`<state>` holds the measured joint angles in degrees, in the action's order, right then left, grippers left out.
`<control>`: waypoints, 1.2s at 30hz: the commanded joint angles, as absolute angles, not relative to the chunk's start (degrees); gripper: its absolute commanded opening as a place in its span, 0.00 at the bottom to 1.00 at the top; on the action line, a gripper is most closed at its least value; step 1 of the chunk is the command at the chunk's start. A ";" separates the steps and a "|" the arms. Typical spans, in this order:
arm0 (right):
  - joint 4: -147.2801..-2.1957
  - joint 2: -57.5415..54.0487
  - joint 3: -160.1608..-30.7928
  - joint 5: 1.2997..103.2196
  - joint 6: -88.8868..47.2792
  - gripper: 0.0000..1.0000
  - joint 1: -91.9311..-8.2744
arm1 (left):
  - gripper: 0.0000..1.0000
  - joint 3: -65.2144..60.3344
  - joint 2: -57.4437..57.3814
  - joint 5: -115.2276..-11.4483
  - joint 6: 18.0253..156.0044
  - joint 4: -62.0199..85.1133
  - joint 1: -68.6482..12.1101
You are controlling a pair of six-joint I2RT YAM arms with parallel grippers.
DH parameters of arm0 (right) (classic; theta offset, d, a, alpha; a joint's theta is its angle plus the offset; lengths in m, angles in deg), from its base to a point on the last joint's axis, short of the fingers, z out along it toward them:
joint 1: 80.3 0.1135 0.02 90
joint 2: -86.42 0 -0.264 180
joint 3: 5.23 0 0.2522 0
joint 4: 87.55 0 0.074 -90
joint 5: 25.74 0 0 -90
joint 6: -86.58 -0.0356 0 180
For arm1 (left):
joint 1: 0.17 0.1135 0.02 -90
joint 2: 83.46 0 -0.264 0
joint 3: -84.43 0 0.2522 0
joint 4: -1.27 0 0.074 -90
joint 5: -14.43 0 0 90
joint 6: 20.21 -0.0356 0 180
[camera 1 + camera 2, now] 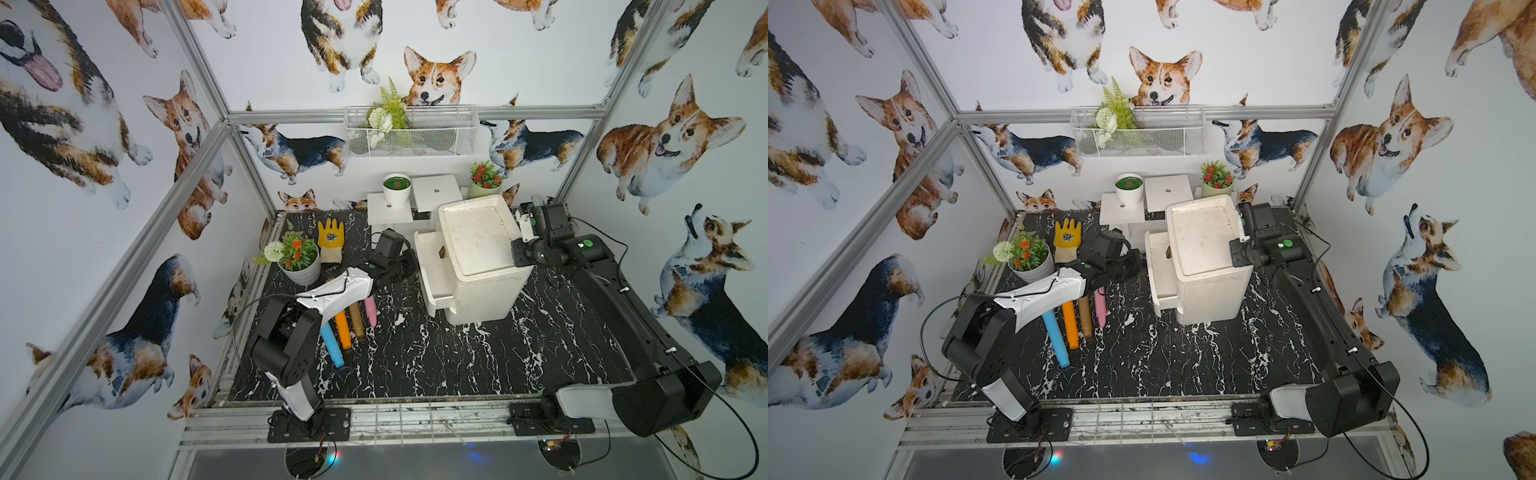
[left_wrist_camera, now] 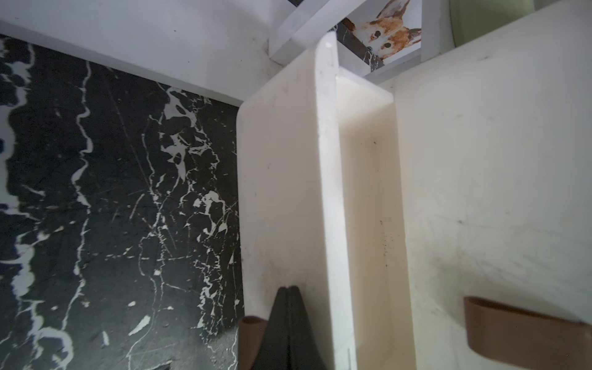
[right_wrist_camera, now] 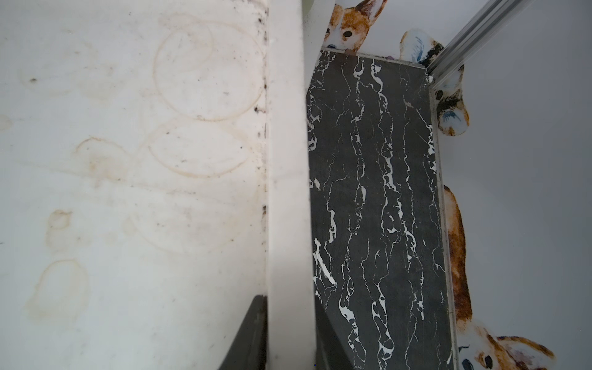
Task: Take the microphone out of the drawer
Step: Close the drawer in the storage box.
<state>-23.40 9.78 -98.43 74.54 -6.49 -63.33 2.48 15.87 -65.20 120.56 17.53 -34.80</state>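
Here, the left arm (image 1: pixel 332 291) rises from its base at the near edge of the black marble surface (image 1: pixel 457 361). It folds sharply at the elbow and sends its white forearm low toward the drawer side of the white cabinet (image 1: pixel 478 237). Its wrist sits level with the drawer (image 1: pixel 426 257), which stands pulled partway out of the cabinet. The cabinet face above the drawer carries an upper handle (image 2: pixel 525 333), brown and looped.

The left tool (image 2: pixel 289 293) is clenched, its two black fingers pressed tip to tip with nothing between them. They lie against the outer face of the drawer's front panel, just beside the drawer's own brown lower handle (image 2: pixel 251 330). Whether they hook that handle or only rest next to it, I cannot tell.

The right arm (image 1: pixel 602 291) stretches long and low from its base along the cabinet's opposite side. Its wrist bends in over the cabinet's top. The right tool (image 3: pixel 288 302) is clamped on the raised rim (image 3: pixel 288 160) of that top. One dark finger sits on the stained inner side and the other on the outer side.

The left wrist view looks down a narrow cream strip of the drawer's inside; the rest runs under the cabinet. The microphone cannot be made out in any view, so where it lies I cannot tell.
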 commanded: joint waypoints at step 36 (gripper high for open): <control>-12.00 9.16 -95.80 71.16 -6.06 0.24 -62.90 | 0.19 2.32 19.49 -63.64 123.27 12.15 -37.09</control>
